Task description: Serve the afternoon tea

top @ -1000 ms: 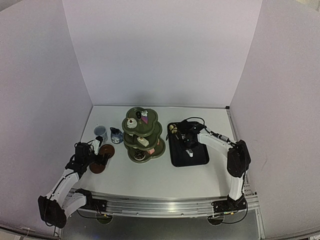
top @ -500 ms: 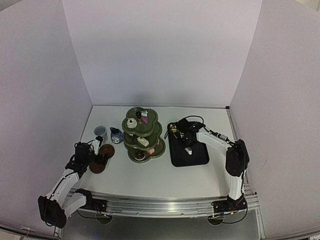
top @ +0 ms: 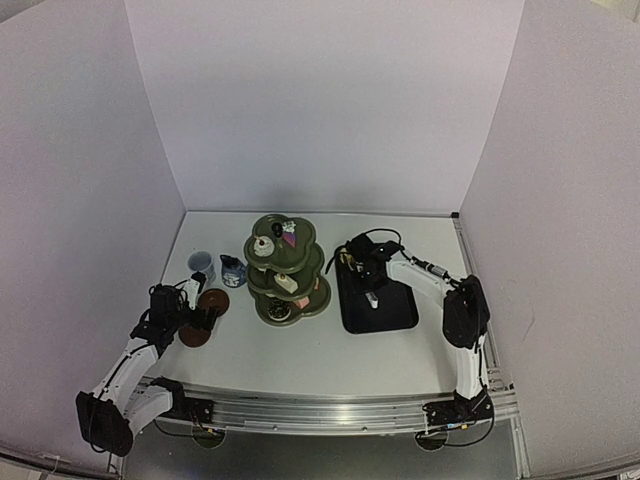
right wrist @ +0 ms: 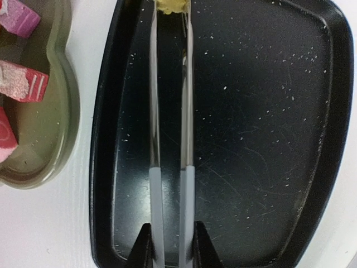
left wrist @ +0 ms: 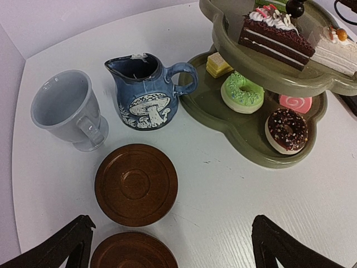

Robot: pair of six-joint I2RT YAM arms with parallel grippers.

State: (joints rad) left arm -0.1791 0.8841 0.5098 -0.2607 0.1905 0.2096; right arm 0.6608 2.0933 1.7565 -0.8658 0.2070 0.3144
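The top external view sits high behind the arm bases, facing down and towards the far wall, wide enough for the whole worktop [top: 300, 350]. The left wrist view hangs low and close at the near left, looking far and right over the saucers [left wrist: 136, 184] to the green stand [left wrist: 209, 106]. The right wrist view looks straight down, very near, past the metal tongs [right wrist: 155, 123] onto the black tray [right wrist: 262, 139]. The green rim at its left is probably that stand's bottom tier.

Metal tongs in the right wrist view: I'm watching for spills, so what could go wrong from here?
1. The metal tongs pinch the yellow pastry only at their tips, so it may slip onto the black tray.
2. The dark green stand sits right beside the tray; swinging the long tongs across could clip its rim or the pink pastries.
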